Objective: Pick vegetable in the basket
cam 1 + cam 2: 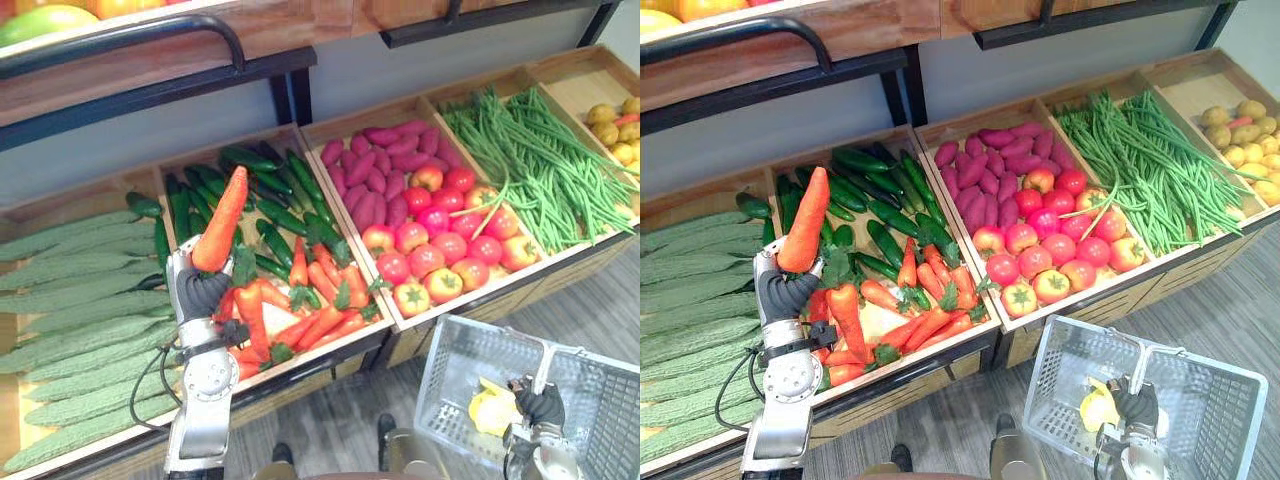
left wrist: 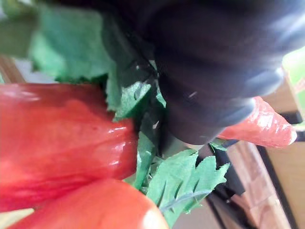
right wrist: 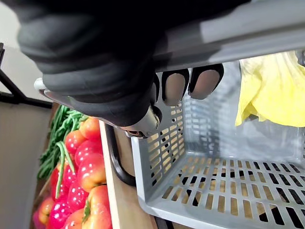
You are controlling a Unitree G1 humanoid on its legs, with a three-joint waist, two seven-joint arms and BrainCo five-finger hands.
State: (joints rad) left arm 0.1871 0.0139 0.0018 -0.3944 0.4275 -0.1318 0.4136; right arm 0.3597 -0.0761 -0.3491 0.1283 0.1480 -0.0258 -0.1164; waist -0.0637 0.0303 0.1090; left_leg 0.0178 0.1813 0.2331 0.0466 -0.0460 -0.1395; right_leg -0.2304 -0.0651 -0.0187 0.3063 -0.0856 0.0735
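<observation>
Left of centre, the left hand curls its fingers round a carrot, tip-up above the carrot pile — the pick looks done. Lower right, the right hand grips the basket by its handle. The next move calls for carrying the carrot across and releasing it inside.

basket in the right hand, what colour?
Light grey basket with slotted walls; it shows best in the right wrist view.

So the long orange plastic carrot was standing nearly upright, pointy tip up, fat end clutched in the left hand, well apart from the grey slotted plastic basket, which hung by its handle from the right hand.
</observation>
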